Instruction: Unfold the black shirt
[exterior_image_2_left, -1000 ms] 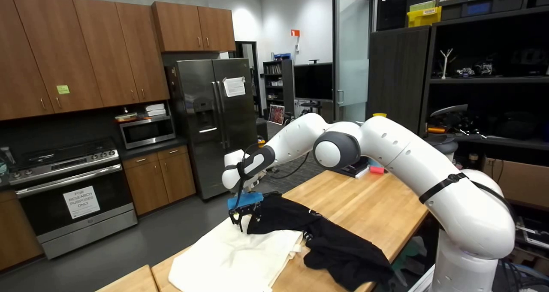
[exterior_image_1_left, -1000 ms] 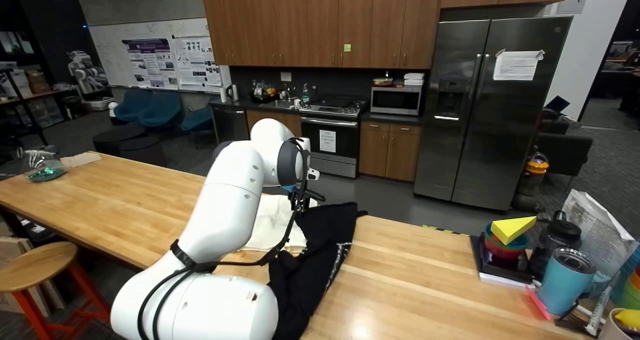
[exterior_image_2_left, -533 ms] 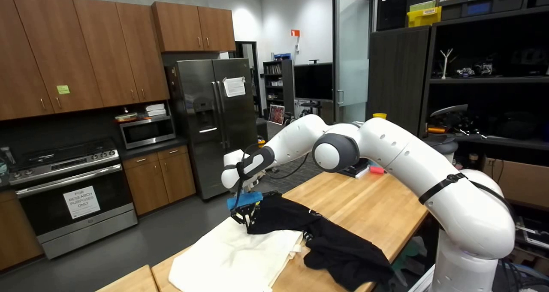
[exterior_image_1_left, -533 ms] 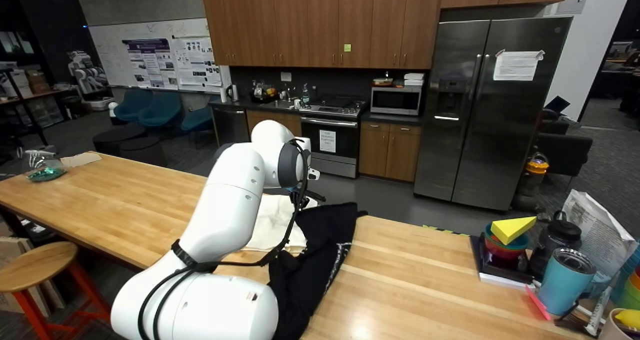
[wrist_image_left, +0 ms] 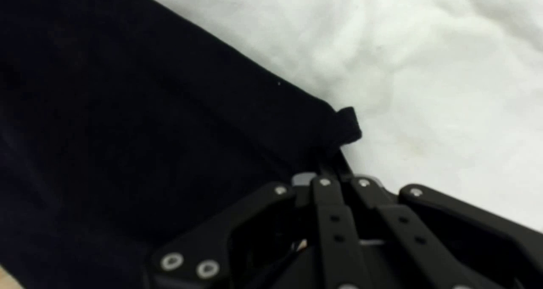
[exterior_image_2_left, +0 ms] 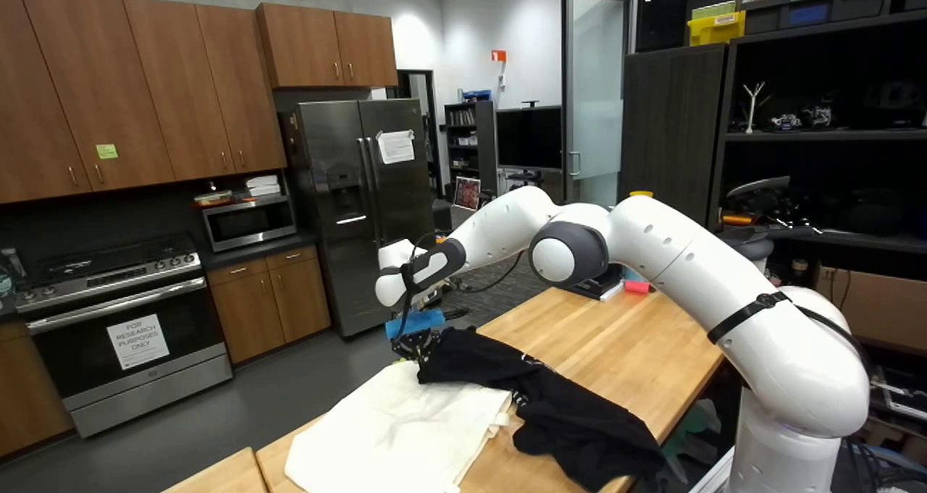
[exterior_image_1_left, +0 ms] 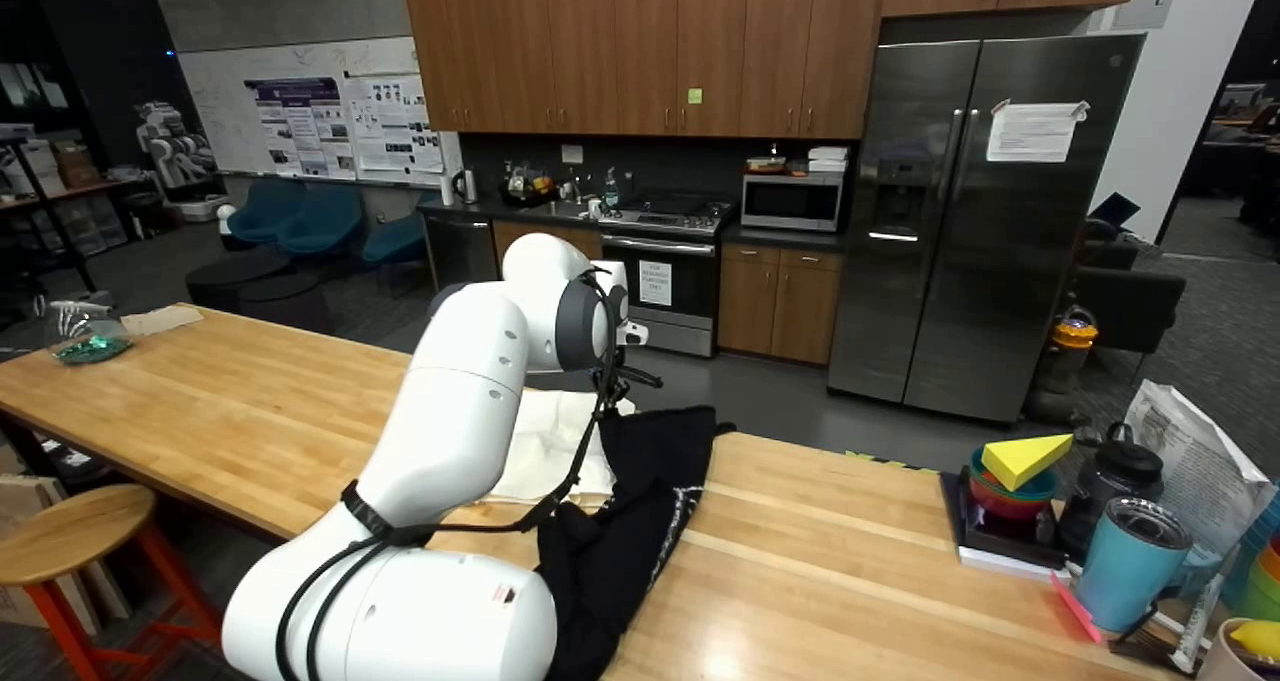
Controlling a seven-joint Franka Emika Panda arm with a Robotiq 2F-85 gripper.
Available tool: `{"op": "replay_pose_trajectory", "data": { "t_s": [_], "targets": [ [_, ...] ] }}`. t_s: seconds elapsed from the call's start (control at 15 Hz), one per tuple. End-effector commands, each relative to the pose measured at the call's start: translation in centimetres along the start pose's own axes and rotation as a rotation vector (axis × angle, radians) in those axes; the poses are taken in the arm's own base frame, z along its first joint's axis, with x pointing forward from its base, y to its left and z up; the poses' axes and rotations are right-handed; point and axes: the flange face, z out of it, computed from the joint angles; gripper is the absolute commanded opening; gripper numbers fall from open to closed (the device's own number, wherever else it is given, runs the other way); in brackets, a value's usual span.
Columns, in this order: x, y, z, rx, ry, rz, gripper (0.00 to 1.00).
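The black shirt [exterior_image_2_left: 572, 402] lies bunched in a long strip across the table, partly over the cream-white cloth. A pale mark [exterior_image_1_left: 680, 511] runs along its side in an exterior view. At the shirt's far end, my gripper [exterior_image_2_left: 421, 357] points down, its jaws brought together. In the wrist view the gripper [wrist_image_left: 334, 156] pinches a corner of the black shirt [wrist_image_left: 161, 119], and a small folded tab of fabric sticks out past the fingertips. Fabric covers the very tips. In an exterior view the arm's cables partly hide the gripper [exterior_image_1_left: 612, 401].
The cream-white cloth [exterior_image_2_left: 391, 435] is spread beside and under the shirt. On the wooden table [exterior_image_1_left: 850, 551] stand a blue tumbler [exterior_image_1_left: 1135, 566], stacked bowls [exterior_image_1_left: 1010, 496] with a yellow wedge [exterior_image_1_left: 1025, 458], and a black bottle [exterior_image_1_left: 1112, 481], all near one end.
The jaws have come together on the shirt's corner. Since half a second ago the gripper has risen slightly, and the shirt's edge beside it has lifted a little off the cream-white cloth.
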Motion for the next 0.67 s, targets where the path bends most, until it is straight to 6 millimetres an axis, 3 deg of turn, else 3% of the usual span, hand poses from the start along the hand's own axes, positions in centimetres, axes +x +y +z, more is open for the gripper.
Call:
{"op": "replay_pose_trajectory", "data": {
  "t_s": [0.0, 0.27, 0.6],
  "targets": [
    [1.0, 2.2, -4.3, 0.011, 0.067, 0.045, 0.01],
    [2.2, 4.4, -7.8, 0.021, 0.107, 0.071, 0.01],
    [4.1, 7.6, -9.9, 0.040, 0.122, 0.100, 0.01]
  ]
}}
